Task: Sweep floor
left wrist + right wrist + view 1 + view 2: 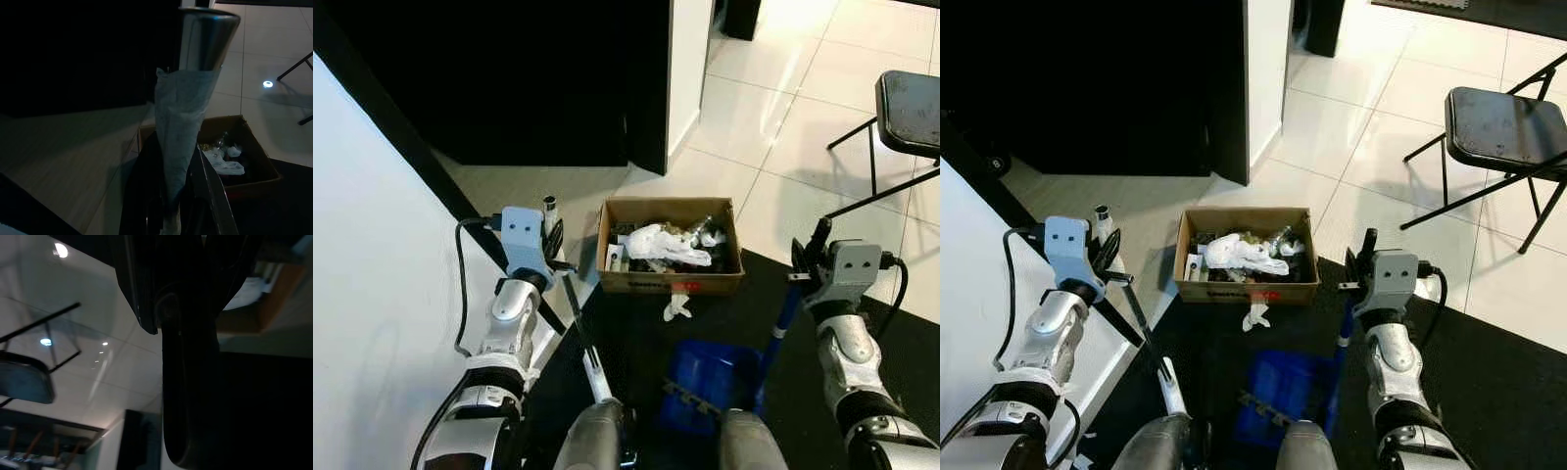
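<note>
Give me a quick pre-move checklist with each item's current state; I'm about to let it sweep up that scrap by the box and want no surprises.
1. Left gripper shut on the broom handle: ok.
2. Right gripper shut on the blue dustpan handle: ok.
3. Blue dustpan low near the robot's feet: ok.
4. White scrap on the dark mat just in front of the cardboard box: ok, still to sweep.
5. Broom head position: cannot tell.
6. Folding chair stands apart on the tiles: ok.
</note>
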{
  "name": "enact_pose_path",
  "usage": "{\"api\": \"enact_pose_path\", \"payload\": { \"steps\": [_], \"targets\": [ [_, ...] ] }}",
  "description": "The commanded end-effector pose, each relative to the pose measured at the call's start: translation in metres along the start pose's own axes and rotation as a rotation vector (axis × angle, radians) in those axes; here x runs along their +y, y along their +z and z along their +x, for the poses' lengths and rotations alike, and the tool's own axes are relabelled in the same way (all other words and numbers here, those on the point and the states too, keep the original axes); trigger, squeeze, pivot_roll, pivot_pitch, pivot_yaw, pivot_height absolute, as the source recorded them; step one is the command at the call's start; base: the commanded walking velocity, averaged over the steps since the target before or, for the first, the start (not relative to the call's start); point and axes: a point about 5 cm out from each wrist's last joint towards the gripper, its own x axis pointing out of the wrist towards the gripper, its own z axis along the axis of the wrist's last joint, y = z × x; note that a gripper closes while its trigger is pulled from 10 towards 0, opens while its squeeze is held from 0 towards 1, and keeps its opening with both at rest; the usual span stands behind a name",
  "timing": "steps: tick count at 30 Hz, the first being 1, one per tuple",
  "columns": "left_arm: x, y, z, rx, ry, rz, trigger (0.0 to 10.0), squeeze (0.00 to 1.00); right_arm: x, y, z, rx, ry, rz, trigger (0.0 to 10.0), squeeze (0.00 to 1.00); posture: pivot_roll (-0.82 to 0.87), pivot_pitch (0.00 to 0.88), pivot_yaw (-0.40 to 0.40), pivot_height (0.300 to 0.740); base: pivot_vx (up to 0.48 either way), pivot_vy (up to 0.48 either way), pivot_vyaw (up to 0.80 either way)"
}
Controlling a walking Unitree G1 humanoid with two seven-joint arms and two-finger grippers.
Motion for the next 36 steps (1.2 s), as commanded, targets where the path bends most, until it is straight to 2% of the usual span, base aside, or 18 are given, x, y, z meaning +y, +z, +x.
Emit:
{"api": "enact_pose_path", "payload": {
  "steps": [1,5,13,24,28,31,32,36],
  "targets": [
    [-0.0012,0.0030,0.0020,-0.024,0.002,0.001,10.0,0.00,-0.0025,0.0054,0.0035,-0.034,-0.026,-0.042,10.0,0.00,-0.02,0.000,0.070,0.740,0.000,0.000,0.00],
    [-0.0021,0.0036,0.0028,-0.025,0.001,0.000,10.0,0.00,-0.0020,0.0067,0.0049,-0.041,-0.037,-0.075,10.0,0.00,-0.02,0.000,0.068,0.740,0.000,0.000,0.00],
    [-0.0034,0.0011,0.0016,-0.017,-0.002,0.001,10.0,0.00,-0.0009,0.0062,0.0045,-0.046,-0.048,-0.084,10.0,0.00,-0.02,0.000,0.065,0.740,0.000,0.000,0.00],
    [-0.0033,0.0008,0.0010,-0.024,0.001,-0.008,10.0,0.00,-0.0019,0.0084,0.0036,-0.083,-0.133,-0.140,10.0,0.00,0.00,0.000,0.053,0.740,0.000,0.000,0.00],
    [-0.0031,0.0003,0.0005,-0.023,0.004,-0.011,10.0,0.00,0.0018,0.0093,0.0044,-0.094,-0.136,-0.128,10.0,0.00,-0.01,0.003,0.057,0.740,0.000,0.000,0.00],
    [-0.0032,-0.0004,0.0001,-0.021,0.007,-0.014,10.0,0.00,0.0033,0.0095,0.0049,-0.097,-0.145,-0.087,10.0,0.00,-0.01,0.005,0.058,0.740,0.000,0.000,0.00],
    [-0.0032,-0.0009,-0.0001,-0.019,0.008,-0.017,10.0,0.00,0.0040,0.0095,0.0057,-0.096,-0.151,-0.043,10.0,0.00,-0.01,0.004,0.059,0.740,0.000,0.000,0.00],
    [-0.0033,-0.0012,-0.0001,-0.017,0.008,-0.019,10.0,0.00,0.0059,0.0098,0.0073,-0.093,-0.134,-0.017,10.0,0.00,-0.01,0.001,0.059,0.740,0.000,0.000,0.00]
  ]
}}
